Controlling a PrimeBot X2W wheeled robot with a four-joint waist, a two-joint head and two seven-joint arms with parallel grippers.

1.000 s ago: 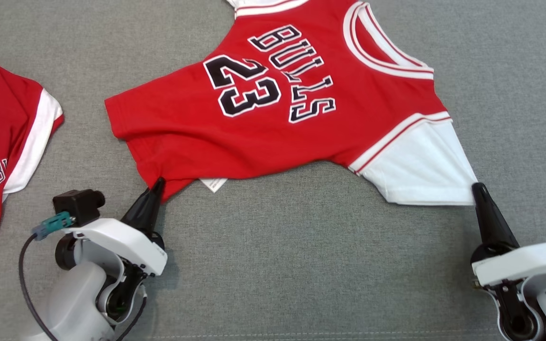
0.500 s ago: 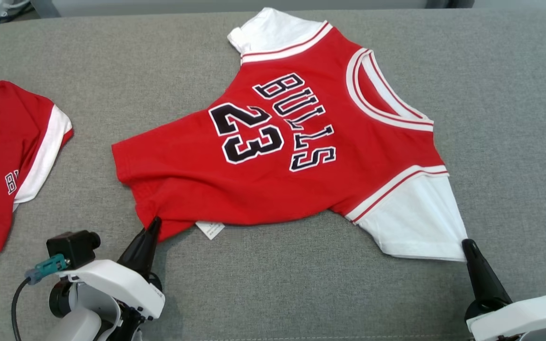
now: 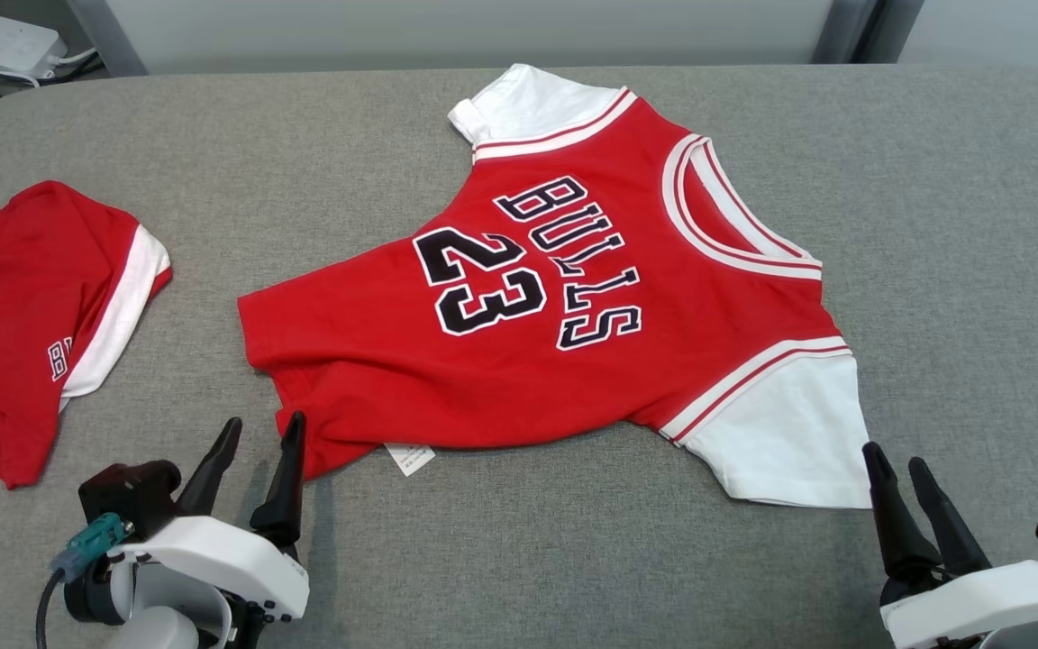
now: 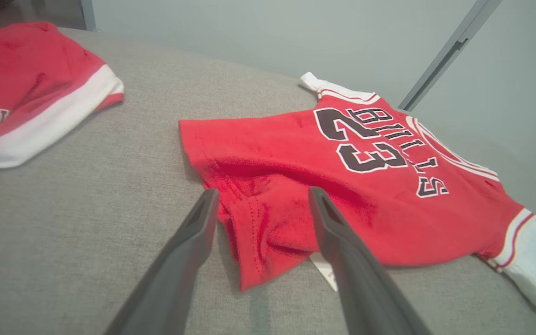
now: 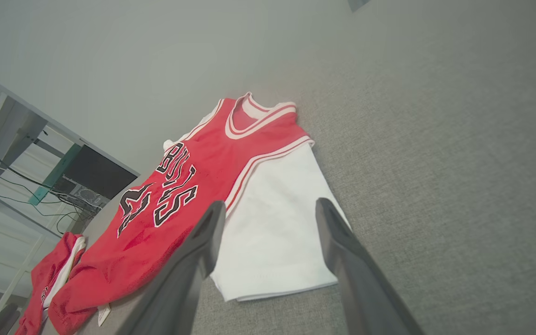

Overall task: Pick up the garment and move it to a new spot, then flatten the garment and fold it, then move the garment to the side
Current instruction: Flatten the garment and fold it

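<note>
At the far left of the grey table point(image 3: 573, 559), a second red garment point(image 3: 23, 315) with a white band lies crumpled, well apart from the jersey. Right of it, at the near edge, the left gripper point(image 3: 267, 420) is released, its two dark fingers spread and holding nothing. The jersey's rumpled hem corner point(image 4: 258, 242) lies on the table between and just beyond those fingers. The head view puts the right finger's tip at the edge of that corner, but whether it touches the cloth cannot be told. The jersey point(image 3: 555, 306) lies spread across the middle of the table, printed side up. Its hem points left and its white-trimmed neck point(image 3: 735, 225) points right, and "23" and "BULLS" run sideways in black letters. A small white label point(image 3: 411, 458) pokes out from under the near edge, just right of the left gripper. One white sleeve point(image 3: 528, 104) reaches toward the far edge of the table, its cuff curled over. The other sleeve point(image 3: 789, 433) lies flat at the near right, set off from the red body by white and red stripes. Its outer corner ends just beside the right gripper point(image 3: 892, 453), which is also released, fingers apart and empty. In the right wrist view the sleeve's edge lies on the table between and ahead of the two fingers.
</note>
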